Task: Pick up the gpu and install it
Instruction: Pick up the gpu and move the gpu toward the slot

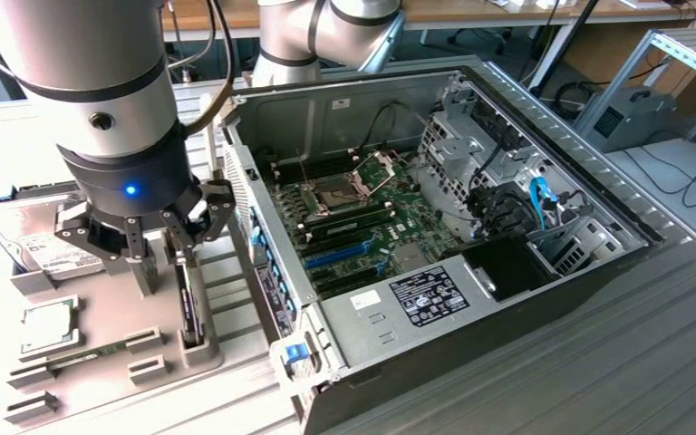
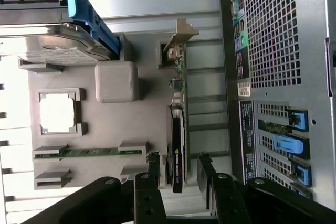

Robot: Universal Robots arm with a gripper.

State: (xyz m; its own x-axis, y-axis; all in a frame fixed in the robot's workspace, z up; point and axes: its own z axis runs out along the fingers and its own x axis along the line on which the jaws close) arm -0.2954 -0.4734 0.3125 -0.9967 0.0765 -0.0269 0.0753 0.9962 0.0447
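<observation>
Gripper (image 2: 178, 162) fingers spread wide, one on each side of the gpu (image 2: 177, 140), gripping nothing. Gpu stands on edge in its slot of the gray tray (image 2: 149, 119), on the tray's side nearest the open computer case (image 1: 590, 186). Same tray holds a hard drive (image 1: 52, 246), a processor chip (image 1: 48, 326) and a memory stick (image 2: 89, 152), each in its own pocket; case holds motherboard (image 1: 372, 217) and power supply (image 1: 427, 294).

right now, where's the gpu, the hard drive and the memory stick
gpu (image 2: 177, 153): wrist view, black edge
hard drive (image 1: 48, 248): exterior view, white label
memory stick (image 2: 89, 152): wrist view, green board middle
</observation>
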